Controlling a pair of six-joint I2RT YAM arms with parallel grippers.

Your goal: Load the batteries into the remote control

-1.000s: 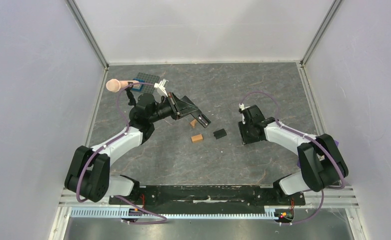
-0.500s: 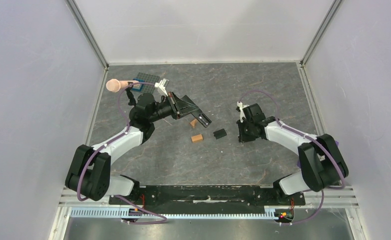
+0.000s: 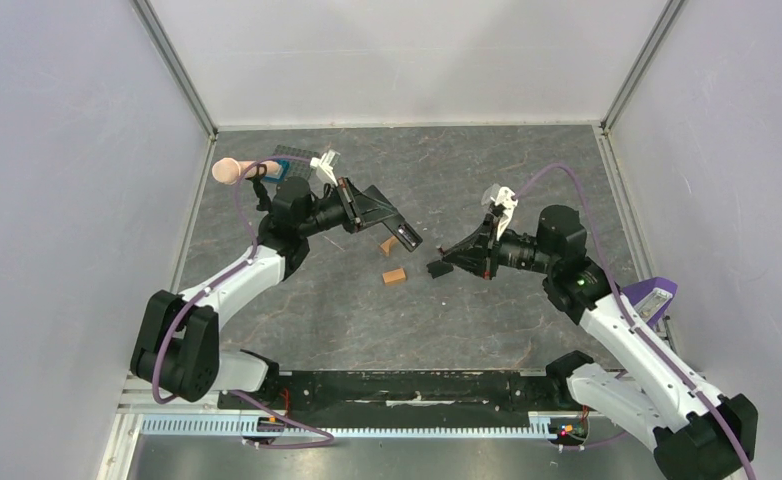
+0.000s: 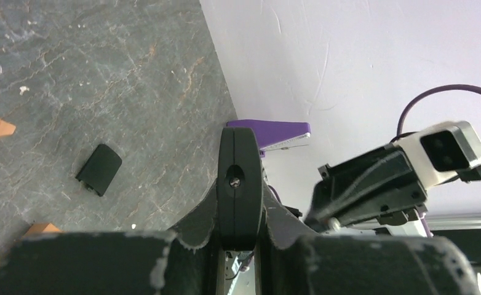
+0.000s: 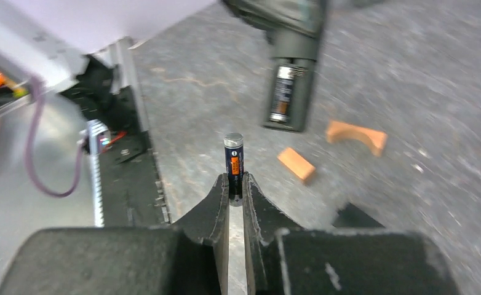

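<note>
Remote presented, battery pinched for loading.
Top: left gripper (image 3: 367,212) clamps remote control (image 3: 404,237) aloft, tilted toward right gripper (image 3: 451,257), likely for access. Left wrist: remote end-on between fingers. Right wrist: jaws narrow on upright battery (image 5: 234,161), facing remote.

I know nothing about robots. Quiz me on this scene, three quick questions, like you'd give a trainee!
1. True or false: the right gripper is empty.
2. What does the left gripper hold? A) a cup B) the remote control C) a spoon
3. Fill in: the short black piece lies on the ____.

Key: 1. False, it pinches a battery. 2. B. 3. table.
</note>
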